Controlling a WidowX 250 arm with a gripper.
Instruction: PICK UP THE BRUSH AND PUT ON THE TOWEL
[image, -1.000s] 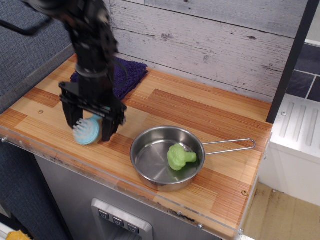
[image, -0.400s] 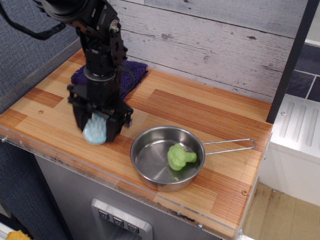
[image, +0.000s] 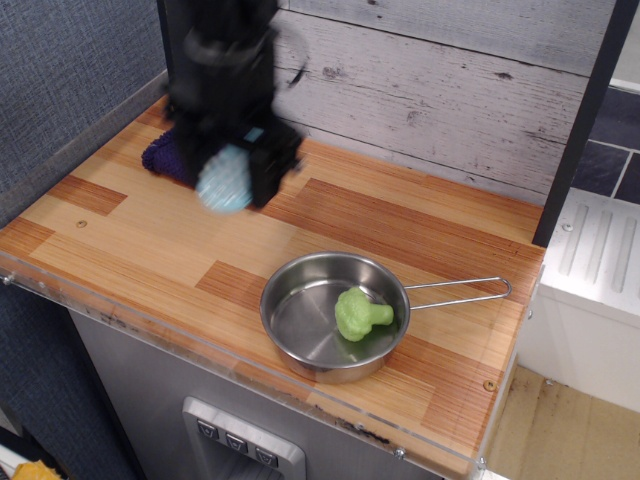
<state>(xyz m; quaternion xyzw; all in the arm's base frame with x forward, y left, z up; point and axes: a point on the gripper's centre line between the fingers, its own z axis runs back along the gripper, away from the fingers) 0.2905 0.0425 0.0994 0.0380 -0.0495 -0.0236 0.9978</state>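
Whereas a second ago the brush (image: 224, 181) lay low at the bench's (image: 110, 235) lower left, the gripper (image: 232, 170) has lifted it, jaws pinching it, to the upper left, over the towel's (image: 165, 155) right edge; I judge more carrying remains before release.

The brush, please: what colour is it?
Light blue, in the only view: brush in the gripper.
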